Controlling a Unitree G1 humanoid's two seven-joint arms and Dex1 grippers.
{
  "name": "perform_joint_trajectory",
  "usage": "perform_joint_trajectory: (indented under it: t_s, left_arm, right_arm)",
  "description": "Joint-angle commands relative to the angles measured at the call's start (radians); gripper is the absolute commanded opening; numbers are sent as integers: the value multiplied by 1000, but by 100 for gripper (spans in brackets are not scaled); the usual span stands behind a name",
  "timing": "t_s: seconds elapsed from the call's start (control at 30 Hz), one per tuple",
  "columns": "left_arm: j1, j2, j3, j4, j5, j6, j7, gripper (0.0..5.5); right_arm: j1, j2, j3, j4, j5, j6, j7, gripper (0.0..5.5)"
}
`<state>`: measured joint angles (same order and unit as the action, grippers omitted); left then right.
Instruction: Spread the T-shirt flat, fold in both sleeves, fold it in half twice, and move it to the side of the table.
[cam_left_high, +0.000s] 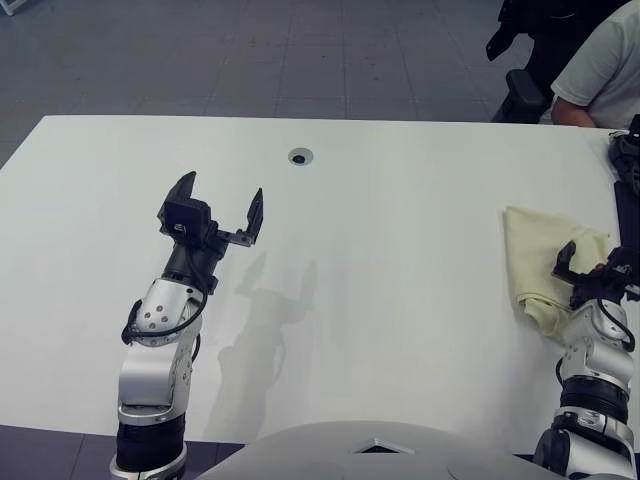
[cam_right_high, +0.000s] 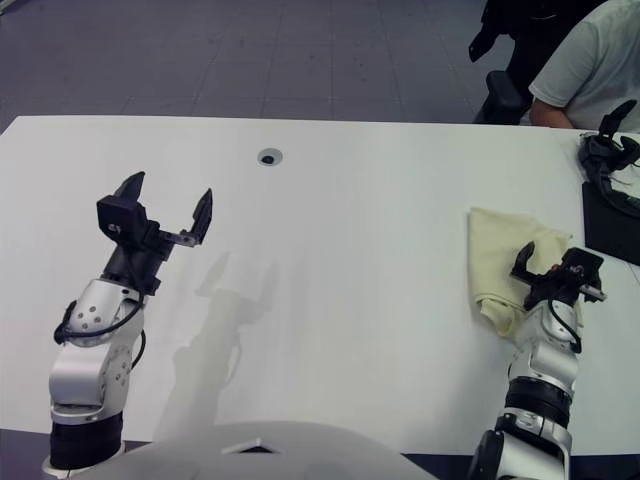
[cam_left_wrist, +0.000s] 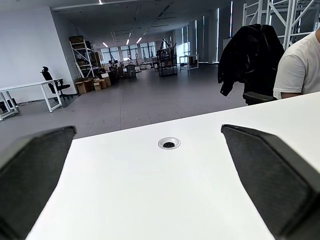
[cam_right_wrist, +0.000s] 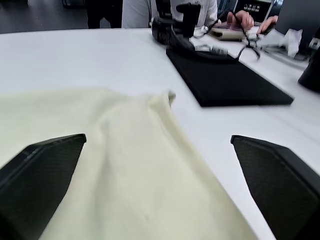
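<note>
A pale yellow cotton T-shirt (cam_right_high: 498, 255) lies folded into a compact, roughly rectangular bundle at about 3 o'clock on the wide white table (cam_left_high: 400, 330), close to its right edge. The near end of the bundle is a little rumpled. The right end effector (cam_right_high: 558, 262) sits at the bundle's near-right corner, at roughly 4 o'clock on the table, with its two dark fingers (cam_right_wrist: 42, 170) spread wide and nothing clamped between them. The right wrist view shows the cloth lying below and ahead of it (whether the fingertips actually touch the fabric cannot be told). Just beyond the shirt, toward 2 o'clock, a flat black rectangular mat (cam_right_high: 610, 225) lies on the table with a tangle of black cables and gear (cam_right_high: 606, 150) at its far end. The left end effector (cam_left_high: 222, 190) is held up above the table at about 9 o'clock, well apart from the shirt, its jaws also opened wide and empty. A small round grey grommet hole (cam_left_high: 300, 156) is set into the table at 12 o'clock.
</note>
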<state>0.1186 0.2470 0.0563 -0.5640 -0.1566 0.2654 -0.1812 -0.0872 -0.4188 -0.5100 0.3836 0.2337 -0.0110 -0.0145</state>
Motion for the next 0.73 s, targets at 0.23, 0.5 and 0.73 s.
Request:
perform_joint_trajectory:
  t_s: [0.23, 0.5, 0.73]
  left_arm:
    - [-81, -163, -110, 134, 97, -217, 107, 539]
    - [-55, -244, -116, 381, 142, -544, 155, 539]
    - [-66, -242, -124, 482, 177, -606, 161, 539]
  right_arm:
    - [-154, 208, 300, -306, -281, -552, -73, 540]
    - [-27, 371, 458, -157, -247, -723, -8, 540]
    - [-23, 416, 421, -75, -126, -627, 5, 540]
